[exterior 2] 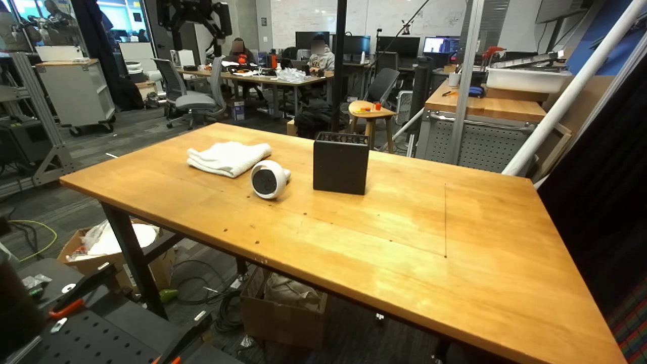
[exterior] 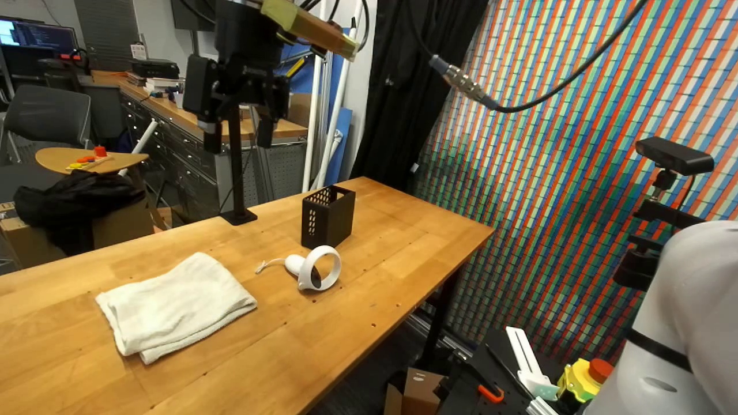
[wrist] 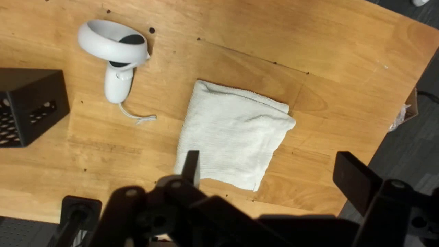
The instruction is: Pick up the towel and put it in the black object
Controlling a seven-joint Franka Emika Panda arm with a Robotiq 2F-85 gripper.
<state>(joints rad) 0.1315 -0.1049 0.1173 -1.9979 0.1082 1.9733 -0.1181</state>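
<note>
The white towel lies folded and flat on the wooden table, in both exterior views (exterior: 176, 305) (exterior 2: 227, 157) and in the middle of the wrist view (wrist: 235, 137). The black object is an upright, open-topped box with holes in its sides. It stands on the table in both exterior views (exterior: 328, 222) (exterior 2: 340, 168) and at the left edge of the wrist view (wrist: 41, 108), partly cut off. My gripper is open and empty, well above the table, in both exterior views (exterior: 239, 135) (exterior 2: 197, 44). Its spread fingers also show in the wrist view (wrist: 267, 164), touching nothing.
A white ring-shaped controller (exterior: 314, 270) with a wrist cord lies between the towel and the black box. A black post with a square base (exterior: 238, 216) stands at the table's edge. The wooden table (exterior 2: 404, 222) has edges dropping to the floor.
</note>
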